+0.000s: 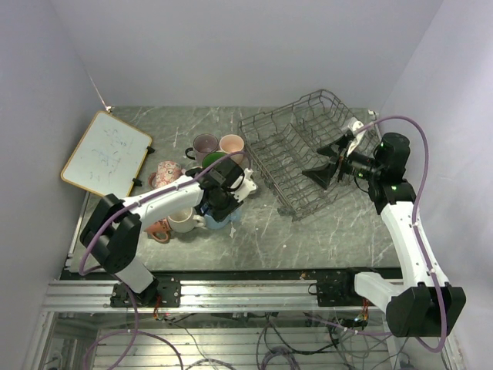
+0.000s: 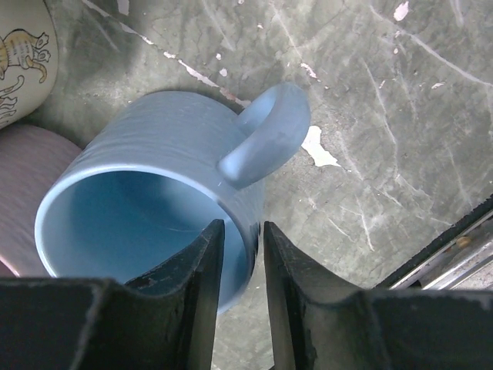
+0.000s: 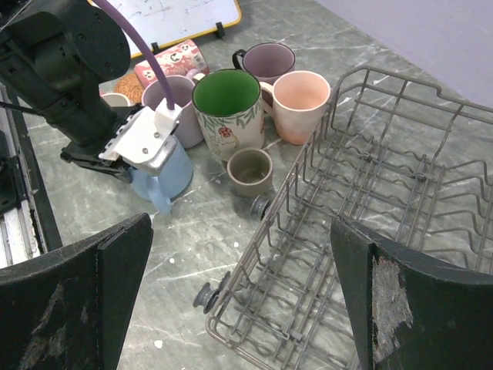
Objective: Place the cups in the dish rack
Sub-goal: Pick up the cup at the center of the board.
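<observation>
A light blue cup (image 2: pixel 146 162) stands upright on the table, handle toward the dish rack. My left gripper (image 2: pixel 243 227) is part open astride its rim, with one finger inside the cup and the other outside the wall next to the handle. From above, this gripper (image 1: pixel 228 202) sits at the near right of the cluster of cups. A green-lined floral cup (image 3: pixel 227 108), a peach cup (image 3: pixel 300 104), a mauve cup (image 3: pixel 266 62) and a small olive-brown cup (image 3: pixel 252 169) stand beside the grey wire dish rack (image 1: pixel 308 154). My right gripper (image 3: pixel 240 223) hangs open above the rack, holding nothing.
A wood-framed whiteboard (image 1: pixel 106 152) leans at the back left. A cream cup with an animal print (image 2: pixel 19 54) and a ribbed mauve cup (image 2: pixel 31 193) crowd the blue cup's left side. The rack's small wheels (image 3: pixel 206 294) rest on the table. An aluminium rail (image 1: pixel 231 293) runs along the near edge.
</observation>
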Robot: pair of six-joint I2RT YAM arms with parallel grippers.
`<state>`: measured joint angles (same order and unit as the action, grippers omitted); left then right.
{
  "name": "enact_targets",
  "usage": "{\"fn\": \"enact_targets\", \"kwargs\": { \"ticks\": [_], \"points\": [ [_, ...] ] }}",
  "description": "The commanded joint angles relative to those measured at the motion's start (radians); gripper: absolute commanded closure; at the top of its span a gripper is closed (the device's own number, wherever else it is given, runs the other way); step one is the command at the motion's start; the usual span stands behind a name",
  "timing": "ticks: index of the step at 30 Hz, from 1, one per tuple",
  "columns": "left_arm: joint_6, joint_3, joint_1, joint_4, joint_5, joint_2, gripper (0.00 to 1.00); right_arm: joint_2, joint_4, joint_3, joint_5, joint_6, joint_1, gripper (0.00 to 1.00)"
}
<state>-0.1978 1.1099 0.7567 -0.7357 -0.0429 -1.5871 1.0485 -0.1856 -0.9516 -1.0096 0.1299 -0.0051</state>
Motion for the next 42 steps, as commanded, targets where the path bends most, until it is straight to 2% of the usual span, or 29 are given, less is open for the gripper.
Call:
{"fn": "enact_targets", "kwargs": {
  "ticks": [1, 7, 13, 16, 20, 28, 32, 35, 38, 42],
  "points": [
    [-0.026, 0.011, -0.01, 0.007, -0.072, -0.005, 0.6, 0.006, 0.017, 0.011, -0.001, -0.007, 0.007, 0.0],
    [-0.026, 0.002, -0.02, 0.023, -0.083, -0.001, 0.54, 0.011, 0.023, 0.013, -0.015, -0.017, 0.008, 0.0],
    [-0.024, -0.028, -0.027, 0.046, -0.076, 0.006, 0.55, 0.015, 0.023, 0.011, -0.034, -0.027, 0.01, 0.0],
    [-0.024, -0.034, -0.028, 0.047, -0.081, -0.007, 0.62, 0.013, 0.022, 0.01, -0.035, -0.029, 0.01, 0.0],
    [-0.026, -0.022, -0.028, 0.047, -0.081, 0.002, 0.92, 0.005, 0.032, 0.015, -0.049, -0.042, 0.01, 0.0],
    [0.07, 0.016, -0.017, 0.123, -0.137, 0.157, 0.93, -0.016, 0.04, 0.017, -0.063, -0.045, 0.01, 0.0],
    [0.149, -0.028, 0.012, 0.221, -0.132, 0.273, 0.93, -0.018, 0.034, 0.011, -0.091, -0.044, 0.007, 0.0],
    [0.202, -0.086, 0.073, 0.33, -0.092, 0.372, 0.93, -0.027, 0.072, 0.02, -0.178, -0.087, 0.007, 0.0],
    [0.23, -0.175, 0.146, 0.496, -0.016, 0.497, 0.93, -0.039, 0.152, 0.03, -0.27, -0.184, 0.007, 0.0],
    [0.195, -0.334, 0.221, 0.775, 0.118, 0.649, 0.93, -0.026, 0.252, -0.02, -0.404, -0.398, 0.01, 0.0]
  ]
}}
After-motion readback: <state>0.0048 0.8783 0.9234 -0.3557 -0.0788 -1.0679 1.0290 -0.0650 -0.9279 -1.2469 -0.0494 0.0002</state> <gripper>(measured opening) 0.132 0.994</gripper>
